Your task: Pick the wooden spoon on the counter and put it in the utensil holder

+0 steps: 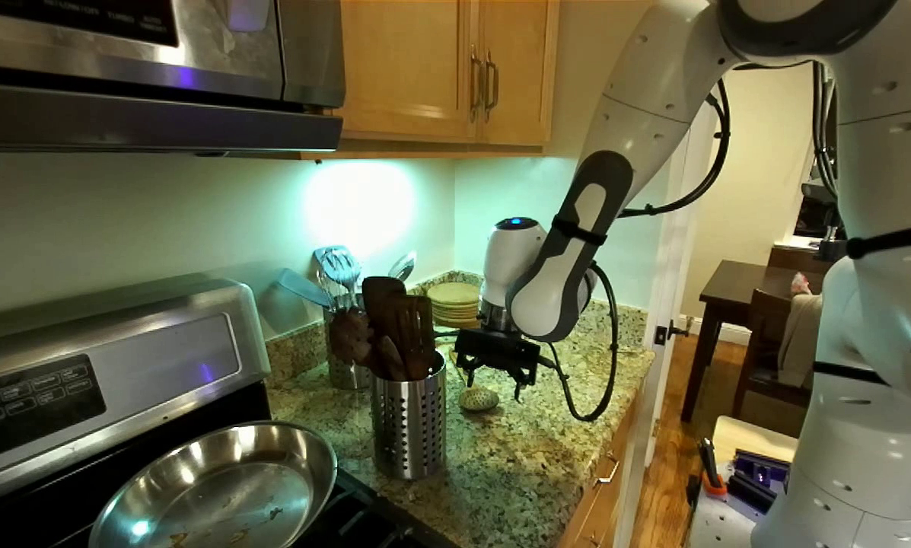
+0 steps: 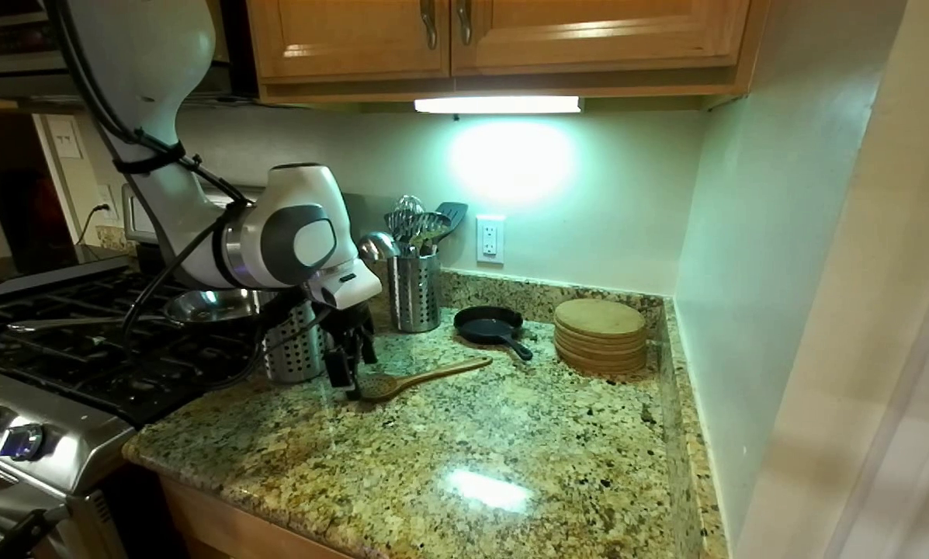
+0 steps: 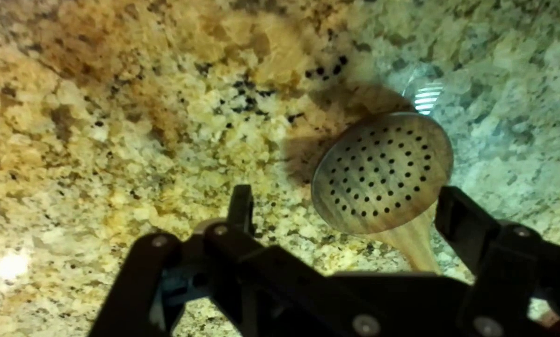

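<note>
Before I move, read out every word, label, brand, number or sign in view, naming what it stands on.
"TURBO": black control strip on the overhead steel appliance.
"AUTO": same strip; its other words are too blurred.
Black rectangular panel on the steel stove backguard: labels too small and blurred.
Nothing else readable.

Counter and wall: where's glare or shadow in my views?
Wrist view: shadow above and left of the wooden spoon, glare spot on the counter, lower left; in an exterior view, a glare patch on the counter; in both exterior views, the wall partly washed out.
</note>
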